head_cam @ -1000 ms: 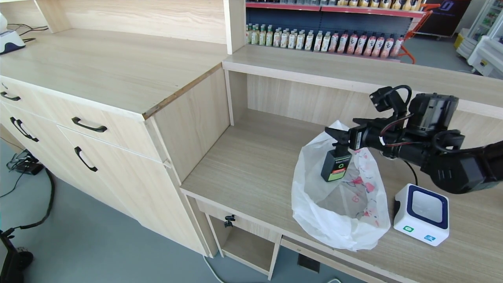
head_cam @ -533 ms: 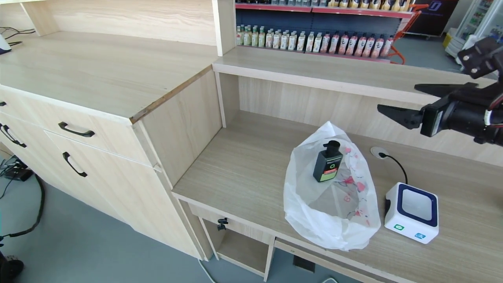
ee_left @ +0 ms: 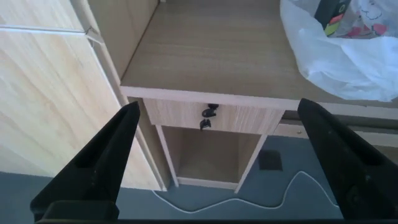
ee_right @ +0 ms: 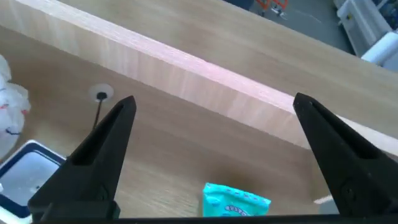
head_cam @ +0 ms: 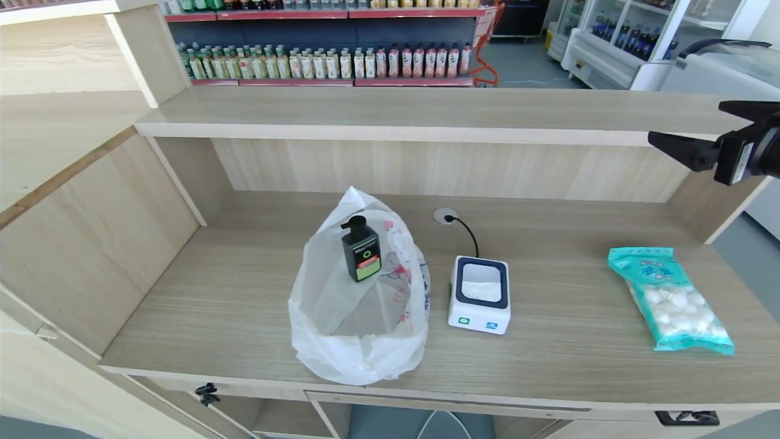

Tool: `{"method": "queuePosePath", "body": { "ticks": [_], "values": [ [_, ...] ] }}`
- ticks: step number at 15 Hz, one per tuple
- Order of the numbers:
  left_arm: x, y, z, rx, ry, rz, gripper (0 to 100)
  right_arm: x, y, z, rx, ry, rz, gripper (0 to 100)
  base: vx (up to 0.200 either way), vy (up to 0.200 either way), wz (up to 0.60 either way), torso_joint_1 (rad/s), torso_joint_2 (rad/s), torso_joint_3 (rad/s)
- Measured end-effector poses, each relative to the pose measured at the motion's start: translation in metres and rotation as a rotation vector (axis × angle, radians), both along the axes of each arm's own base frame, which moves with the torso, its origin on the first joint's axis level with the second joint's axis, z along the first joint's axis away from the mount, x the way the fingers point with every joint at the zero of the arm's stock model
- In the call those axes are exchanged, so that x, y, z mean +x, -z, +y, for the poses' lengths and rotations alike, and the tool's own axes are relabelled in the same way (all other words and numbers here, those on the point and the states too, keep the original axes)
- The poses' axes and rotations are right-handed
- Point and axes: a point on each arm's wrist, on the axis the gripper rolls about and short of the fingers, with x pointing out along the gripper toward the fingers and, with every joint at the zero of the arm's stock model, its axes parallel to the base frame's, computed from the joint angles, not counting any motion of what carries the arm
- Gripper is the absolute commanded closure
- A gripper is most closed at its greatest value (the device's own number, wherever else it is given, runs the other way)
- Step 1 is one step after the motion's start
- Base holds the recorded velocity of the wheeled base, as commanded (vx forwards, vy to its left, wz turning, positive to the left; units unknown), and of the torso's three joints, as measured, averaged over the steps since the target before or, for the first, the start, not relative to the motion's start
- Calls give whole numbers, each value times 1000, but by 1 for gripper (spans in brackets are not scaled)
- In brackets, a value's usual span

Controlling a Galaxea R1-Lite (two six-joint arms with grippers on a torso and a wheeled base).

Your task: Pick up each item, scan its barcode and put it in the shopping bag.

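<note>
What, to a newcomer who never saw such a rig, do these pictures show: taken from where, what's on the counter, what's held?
This is a two-armed robot at a shop checkout. The wide picture comes from a camera on its head, looking down at the wooden counter. The other two come from wrist cameras, each looking out between black fingers: the left gripper and the right gripper, both open, holding nothing. On the counter stands a white plastic shopping bag with a dark green-labelled pump bottle inside it. Beside the bag sits a white box scanner with a dark blue frame; farther to the robot's right lies a teal packet of white balls.
</note>
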Motion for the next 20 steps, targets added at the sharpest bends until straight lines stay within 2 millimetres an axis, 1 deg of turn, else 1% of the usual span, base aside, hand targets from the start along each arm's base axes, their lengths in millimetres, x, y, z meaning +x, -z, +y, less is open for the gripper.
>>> {"method": "queuePosePath", "body": {
  "ticks": [2,3,5,7,8,9,11,15,18,20],
  "values": [
    [0,0,0,0,0,0,0,11,4,-9,20,45,24,0,0,0,0,0,0,0],
    [0,0,0,0,-1,0,0,19,5,-15,48,70,44,0,0,0,0,0,0,0],
    [0,0,0,0,0,0,0,39,15,-26,84,103,126,0,0,0,0,0,0,0],
    [0,0,0,0,0,0,0,59,33,-36,111,130,252,0,0,0,0,0,0,0],
    [0,0,0,0,0,0,0,65,47,-40,130,147,356,0,0,0,0,0,0,0],
    [0,0,0,0,0,0,0,69,59,-43,147,160,463,0,0,0,0,0,0,0],
    [0,0,0,0,0,0,0,72,72,-49,178,181,593,0,0,0,0,0,0,0],
    [0,0,0,0,0,0,0,86,87,-58,224,207,636,0,0,0,0,0,0,0],
    [0,0,0,0,0,0,0,93,112,-73,149,222,635,0,0,0,0,0,0,0],
    [0,0,0,0,0,0,0,93,128,-77,133,229,657,0,0,0,0,0,0,0]
  ]
}}
